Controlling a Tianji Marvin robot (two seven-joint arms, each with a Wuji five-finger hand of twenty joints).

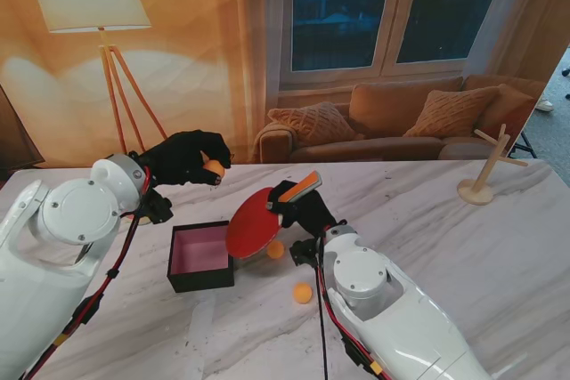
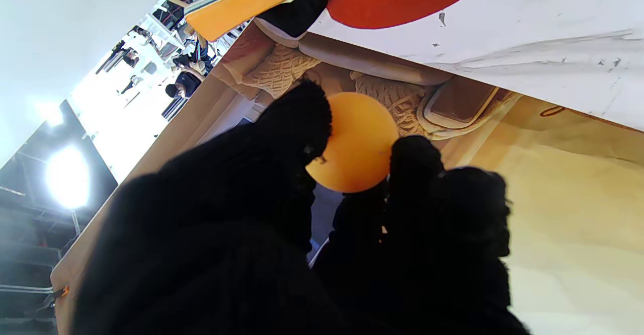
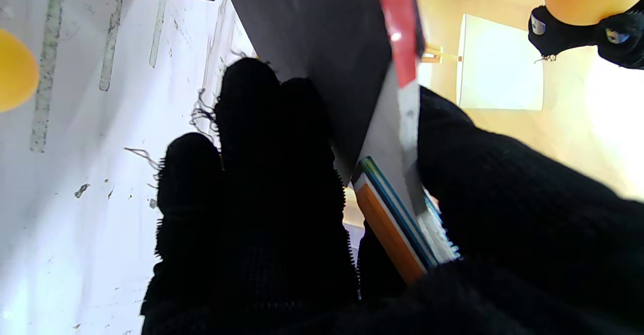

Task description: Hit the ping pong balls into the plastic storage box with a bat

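Observation:
My left hand [image 1: 183, 157], in a black glove, is raised above the table and shut on an orange ping pong ball [image 1: 215, 168]; the left wrist view shows that ball [image 2: 354, 144] pinched between fingertips. My right hand [image 1: 298, 206] is shut on the orange handle of a red bat [image 1: 254, 224], blade tilted toward the box. The right wrist view shows the bat [image 3: 397, 33] edge-on. The black storage box [image 1: 200, 256] with a pink inside sits left of the bat. Two more orange balls lie on the table: one [image 1: 276, 249] by the blade, another [image 1: 303, 292] nearer to me.
A wooden peg stand [image 1: 485, 171] is at the far right of the marble table [image 1: 499, 246]. Behind the table hangs a backdrop of a sofa, window and floor lamp.

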